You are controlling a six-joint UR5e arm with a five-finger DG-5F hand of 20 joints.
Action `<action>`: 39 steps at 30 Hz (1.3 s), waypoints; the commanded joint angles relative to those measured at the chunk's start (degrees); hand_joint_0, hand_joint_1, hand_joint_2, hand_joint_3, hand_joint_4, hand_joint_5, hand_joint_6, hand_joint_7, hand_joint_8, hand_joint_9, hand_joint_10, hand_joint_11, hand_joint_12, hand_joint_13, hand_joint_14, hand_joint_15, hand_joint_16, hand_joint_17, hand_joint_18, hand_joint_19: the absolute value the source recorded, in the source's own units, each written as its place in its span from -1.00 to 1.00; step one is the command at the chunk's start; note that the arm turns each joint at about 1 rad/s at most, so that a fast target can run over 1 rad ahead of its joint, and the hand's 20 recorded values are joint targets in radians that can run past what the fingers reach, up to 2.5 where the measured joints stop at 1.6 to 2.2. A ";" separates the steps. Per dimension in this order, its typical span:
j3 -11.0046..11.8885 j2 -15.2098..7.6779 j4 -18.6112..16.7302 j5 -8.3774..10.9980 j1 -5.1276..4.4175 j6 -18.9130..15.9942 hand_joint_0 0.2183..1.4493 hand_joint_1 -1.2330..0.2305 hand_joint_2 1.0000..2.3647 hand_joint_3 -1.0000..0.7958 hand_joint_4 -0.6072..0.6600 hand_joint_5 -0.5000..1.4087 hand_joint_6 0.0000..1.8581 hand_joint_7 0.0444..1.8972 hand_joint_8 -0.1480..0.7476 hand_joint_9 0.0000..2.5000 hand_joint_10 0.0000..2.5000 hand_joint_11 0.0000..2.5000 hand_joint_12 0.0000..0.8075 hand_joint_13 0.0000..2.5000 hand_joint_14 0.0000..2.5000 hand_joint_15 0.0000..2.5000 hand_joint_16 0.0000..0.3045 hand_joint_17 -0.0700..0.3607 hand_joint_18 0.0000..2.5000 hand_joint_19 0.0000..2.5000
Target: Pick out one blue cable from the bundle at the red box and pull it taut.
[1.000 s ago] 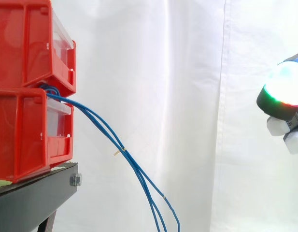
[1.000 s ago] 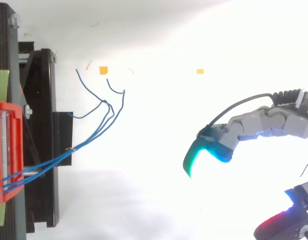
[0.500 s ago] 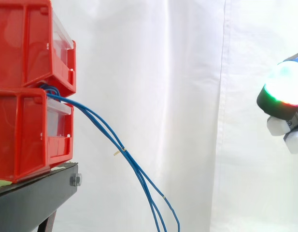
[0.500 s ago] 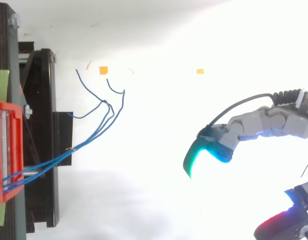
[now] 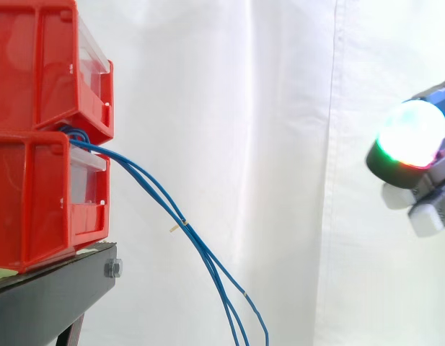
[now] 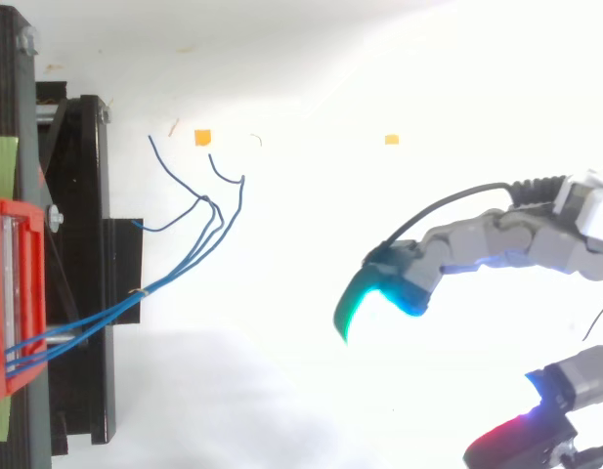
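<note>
Top view: hand (image 6: 521, 244) well apart from the blue cables (image 6: 145, 289), fingers (image 6: 457, 249) loosely spread and gripping nothing. Cables trailing slack from between stacked red boxes (image 5: 34, 194) on a black stand (image 5: 56, 295), drooping downward.

**Side view: stacked bins, trailing cables, hand at right**

1. Two bins are sitting stacked at the left edge. The upper red bin (image 5: 34, 65) is resting on the lower red bin (image 5: 27, 202), and both are showing clear front panels toward the right.
2. A black stand (image 5: 56, 288) is carrying them.
3. Blue cables (image 5: 157, 191) are emerging from the gap between the bins. They are running close together and drooping rightward down to the bottom edge. A small pale tag (image 5: 175, 226) is sticking out from one of them midway.
4. A white curtain (image 5: 265, 144) is hanging behind everything.
5. The hand (image 5: 406, 164) is hovering at the right edge, well apart from the cables and holding nothing. One fingertip pad (image 5: 410, 133) is glowing white with a green and red rim.
</note>
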State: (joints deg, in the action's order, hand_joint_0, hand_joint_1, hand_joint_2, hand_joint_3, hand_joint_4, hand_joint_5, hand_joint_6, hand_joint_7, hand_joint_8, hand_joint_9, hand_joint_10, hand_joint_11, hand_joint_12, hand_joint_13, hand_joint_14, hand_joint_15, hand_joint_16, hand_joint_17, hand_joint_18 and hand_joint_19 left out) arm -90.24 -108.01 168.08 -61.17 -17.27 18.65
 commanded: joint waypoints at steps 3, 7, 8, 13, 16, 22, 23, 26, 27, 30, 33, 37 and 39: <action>-0.03 -2.82 -11.11 3.25 -0.48 1.39 -0.39 -0.10 -1.00 -0.40 0.47 -0.63 -0.46 -0.18 0.01 -0.49 -1.00 -1.00 0.04 -0.57 -0.99 -0.81 -0.61 -0.06 -0.59 -0.56; 0.06 -4.49 -13.66 5.88 -0.57 1.39 -0.39 -0.10 -1.00 -0.40 0.47 -0.63 -0.46 -0.18 0.01 -0.48 -1.00 -1.00 0.04 -0.57 -0.99 -0.81 -0.61 -0.06 -0.59 -0.58; 0.06 -4.67 -13.83 6.06 -0.48 1.48 -0.39 -0.10 -1.00 -0.40 0.47 -0.63 -0.46 -0.18 0.01 -0.48 -1.00 -0.99 0.03 -0.57 -0.99 -0.81 -0.62 -0.06 -0.59 -0.58; -0.03 -4.67 -15.94 7.47 0.05 1.83 -0.38 -0.11 -1.00 -0.41 0.47 -0.63 -0.46 -0.18 0.00 -0.49 -1.00 -1.00 0.03 -0.70 -0.99 -0.86 -0.62 -0.07 -0.70 -0.62; -0.03 -4.76 -16.21 8.52 0.31 2.09 -0.38 -0.13 -1.00 -0.41 0.46 -0.63 -0.46 -0.18 -0.01 -0.51 -1.00 -1.00 0.00 -0.79 -1.00 -0.91 -0.62 -0.08 -0.81 -0.65; 0.06 -6.60 -17.17 8.52 1.10 2.62 -0.39 -0.14 -1.00 -0.42 0.45 -0.64 -0.46 -0.16 -0.04 -0.59 -1.00 -0.99 -0.05 -0.96 -1.00 -0.92 -0.64 -0.10 -1.00 -0.66; -0.03 -7.22 -17.88 8.43 1.19 2.62 -0.39 -0.14 -1.00 -0.42 0.45 -0.64 -0.46 -0.16 -0.04 -0.60 -1.00 -0.99 -0.05 -0.96 -1.00 -0.93 -0.64 -0.10 -1.00 -0.66; 0.06 -8.80 -19.63 8.43 1.37 2.53 -0.39 -0.15 -1.00 -0.42 0.45 -0.64 -0.46 -0.16 -0.04 -0.60 -1.00 -0.99 -0.05 -0.97 -1.00 -0.92 -0.64 -0.10 -1.00 -0.66; 0.06 -9.77 -20.78 8.43 1.45 2.62 -0.40 -0.15 -1.00 -0.42 0.44 -0.64 -0.46 -0.17 -0.04 -0.60 -1.00 -0.99 -0.05 -0.97 -1.00 -0.92 -0.64 -0.10 -1.00 -0.65; 0.06 -11.61 -23.85 8.26 1.81 2.62 -0.40 -0.14 -1.00 -0.41 0.45 -0.64 -0.46 -0.16 -0.04 -0.60 -1.00 -0.98 -0.05 -0.96 -1.00 -0.92 -0.64 -0.10 -1.00 -0.66; 0.15 -12.58 -27.28 8.17 1.81 2.97 -0.40 -0.13 -1.00 -0.41 0.45 -0.64 -0.46 -0.17 -0.04 -0.60 -1.00 -0.99 -0.05 -0.96 -1.00 -0.93 -0.64 -0.10 -1.00 -0.65; 0.15 -12.58 -28.51 8.61 1.89 5.79 -0.40 -0.13 -1.00 -0.41 0.46 -0.63 -0.46 -0.16 -0.03 -0.60 -1.00 -0.99 -0.05 -0.96 -1.00 -0.93 -0.64 -0.10 -1.00 -0.65; 0.15 -12.58 -28.77 8.43 2.16 6.58 -0.40 -0.13 -1.00 -0.41 0.45 -0.63 -0.46 -0.16 -0.03 -0.60 -1.00 -0.99 -0.05 -0.96 -1.00 -0.93 -0.64 -0.10 -1.00 -0.65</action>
State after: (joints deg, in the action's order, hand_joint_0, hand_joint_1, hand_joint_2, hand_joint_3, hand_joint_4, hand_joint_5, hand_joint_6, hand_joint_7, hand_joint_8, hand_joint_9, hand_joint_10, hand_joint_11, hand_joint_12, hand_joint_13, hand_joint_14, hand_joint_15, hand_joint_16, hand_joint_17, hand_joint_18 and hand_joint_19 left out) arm -90.11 -120.49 140.29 -52.70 -15.40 23.28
